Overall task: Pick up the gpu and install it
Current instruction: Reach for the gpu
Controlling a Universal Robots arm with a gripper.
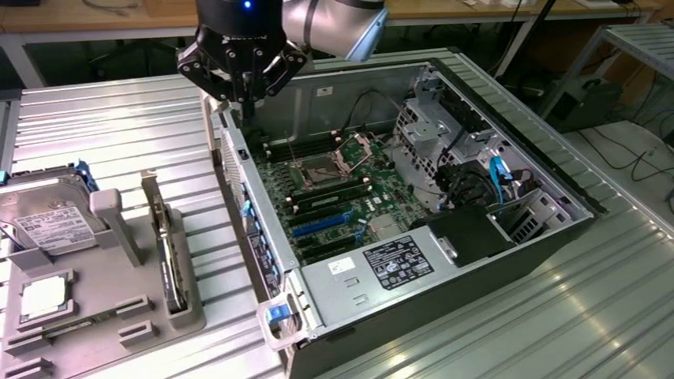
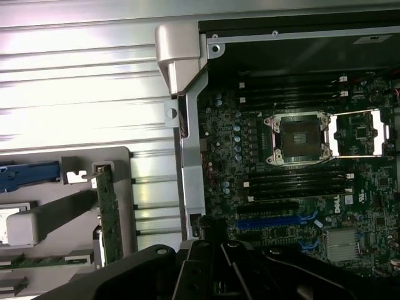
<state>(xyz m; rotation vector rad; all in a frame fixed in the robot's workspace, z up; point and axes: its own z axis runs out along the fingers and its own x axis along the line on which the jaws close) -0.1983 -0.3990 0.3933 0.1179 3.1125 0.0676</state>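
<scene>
The fingers (image 1: 248,98) were shut, gripping nothing, above the open computer case's (image 1: 495,284) edge. The gpu (image 1: 166,254) stood on edge in a grey tray (image 1: 95,316) on the surface (image 1: 116,134).

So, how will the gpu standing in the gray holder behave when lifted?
The gpu is a thin card standing on edge in the gray holder, so it is probably stiff and light, yet may tip if nudged sideways. Its green board looks fragile.

1. Your wrist joint (image 1: 342,28) is a rounded silver-grey housing with a paler end cap.
2. Your gripper (image 1: 249,99) is black and angular, with a small blue light (image 1: 248,5) above.
3. Round pivot pins (image 2: 162,251) mark its black linkages (image 2: 275,269).
</scene>
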